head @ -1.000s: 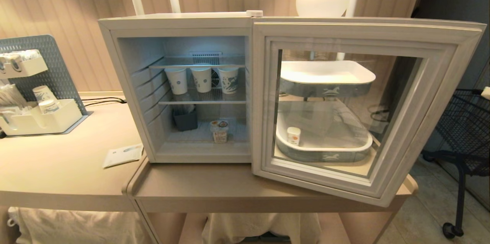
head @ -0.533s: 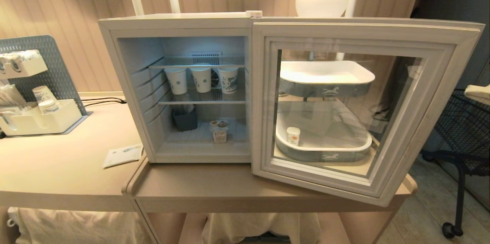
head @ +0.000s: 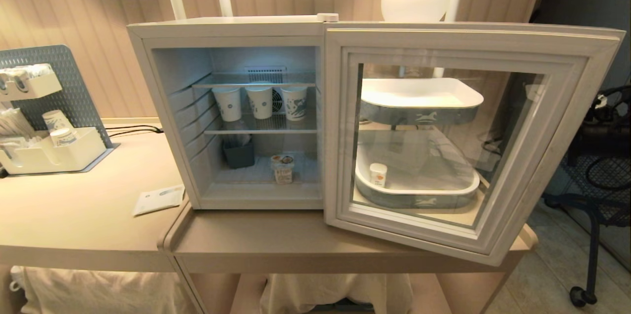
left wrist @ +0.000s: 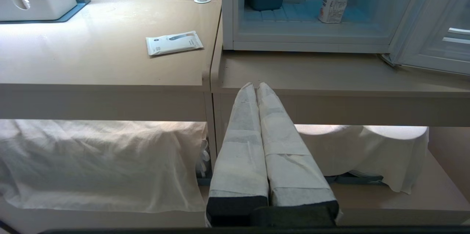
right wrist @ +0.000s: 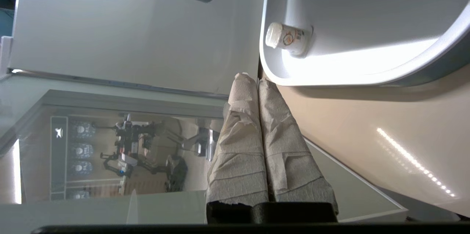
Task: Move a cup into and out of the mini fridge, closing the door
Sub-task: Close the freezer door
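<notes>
Sitting on the mini fridge (head: 148, 30) floor: cup (head: 282, 168), foil-lidded tapered pot, door (head: 458, 131) swung wide | left hand (left wrist: 256, 86) clenched empty below the tabletop (left wrist: 312, 72) edge, well short of your cup | right hand (right wrist: 249, 78) clenched empty outside the door; the head view also shows part of it at the right edge.
</notes>
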